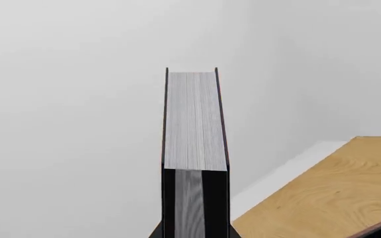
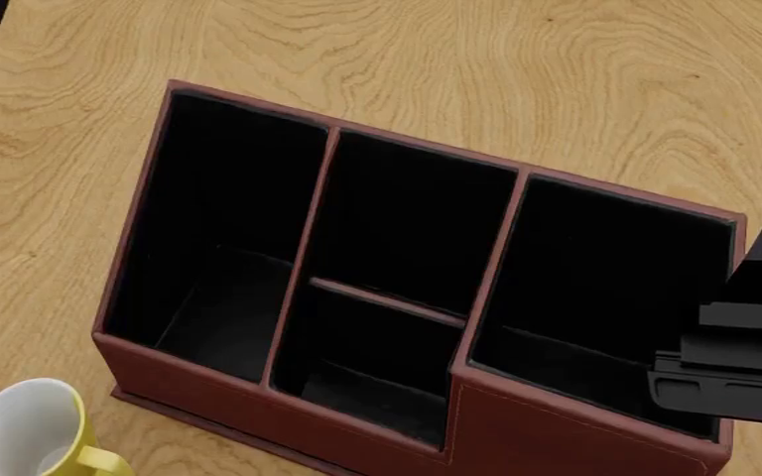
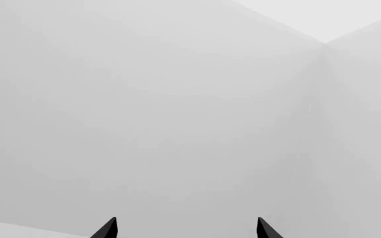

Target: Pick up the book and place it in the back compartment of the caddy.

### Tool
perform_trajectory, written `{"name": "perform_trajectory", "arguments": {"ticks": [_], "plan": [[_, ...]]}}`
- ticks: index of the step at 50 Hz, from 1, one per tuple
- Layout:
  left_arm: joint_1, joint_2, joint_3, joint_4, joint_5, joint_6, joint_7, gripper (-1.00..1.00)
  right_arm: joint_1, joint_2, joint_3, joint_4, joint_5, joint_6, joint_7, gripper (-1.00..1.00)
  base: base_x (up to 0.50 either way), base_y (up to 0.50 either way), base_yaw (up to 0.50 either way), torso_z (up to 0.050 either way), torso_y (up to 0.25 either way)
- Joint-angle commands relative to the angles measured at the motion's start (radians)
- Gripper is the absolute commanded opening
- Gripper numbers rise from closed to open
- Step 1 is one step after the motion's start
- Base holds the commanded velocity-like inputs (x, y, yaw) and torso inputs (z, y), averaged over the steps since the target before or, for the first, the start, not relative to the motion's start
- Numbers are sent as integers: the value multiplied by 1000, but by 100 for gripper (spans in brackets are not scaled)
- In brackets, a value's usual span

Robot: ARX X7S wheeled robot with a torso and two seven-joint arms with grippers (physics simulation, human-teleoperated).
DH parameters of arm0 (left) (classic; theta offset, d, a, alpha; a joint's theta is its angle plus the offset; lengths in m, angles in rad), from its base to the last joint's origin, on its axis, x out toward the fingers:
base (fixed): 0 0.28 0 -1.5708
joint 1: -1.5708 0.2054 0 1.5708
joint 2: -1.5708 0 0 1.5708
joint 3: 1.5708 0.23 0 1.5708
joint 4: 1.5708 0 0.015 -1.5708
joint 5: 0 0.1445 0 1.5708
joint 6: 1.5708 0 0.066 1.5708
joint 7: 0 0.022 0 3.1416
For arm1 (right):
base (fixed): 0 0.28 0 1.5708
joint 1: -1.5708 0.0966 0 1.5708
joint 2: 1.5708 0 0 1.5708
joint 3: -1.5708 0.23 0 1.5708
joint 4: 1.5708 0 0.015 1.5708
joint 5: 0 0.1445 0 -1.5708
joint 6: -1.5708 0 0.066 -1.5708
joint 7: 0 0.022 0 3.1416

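In the left wrist view the book (image 1: 194, 121), black covers with white page edges, stands straight out from my left gripper (image 1: 196, 225), which is shut on its lower end. Behind it are a pale wall and a corner of the wooden table (image 1: 336, 193). In the head view the red-brown caddy (image 2: 395, 436) fills the middle. Its front compartment (image 2: 368, 367) is the short middle cell between the cross divider (image 2: 388, 302) and the low near wall. The book and left gripper are out of the head view. My right gripper (image 3: 185, 230) is open and empty, facing a blank wall.
A yellow mug (image 2: 31, 436) with a white inside stands at the caddy's near left corner. My right arm (image 2: 738, 367) hangs over the caddy's right cell at the view's right edge. Wooden tabletop (image 2: 487, 69) lies beyond the caddy.
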Motion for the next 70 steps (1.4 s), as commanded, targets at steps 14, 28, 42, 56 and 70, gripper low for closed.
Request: {"name": "perform_trajectory", "arguments": {"ticks": [14, 28, 42, 56, 70], "plan": [[-54, -49, 53, -8, -18, 97, 253, -100, 32, 1, -25, 1, 9, 10, -10, 100, 0, 0, 0, 1, 1], [-117, -28, 144, -46, 53, 224, 472, -100, 49, 1, -50, -4, 4, 13, -8, 100, 0, 0, 0, 0, 1], [-177, 11, 187, -76, 117, 303, 548, -100, 59, 0, -80, -7, -8, 10, 0, 100, 0, 0, 0, 1, 1], [-185, 9, 230, -131, 199, 438, 673, -100, 78, 0, -103, -8, -11, 9, -1, 100, 0, 0, 0, 0, 1], [-223, 23, 270, -178, 310, 603, 778, -100, 106, 0, -123, -1, -8, 8, -4, 100, 0, 0, 0, 1, 1]]}}
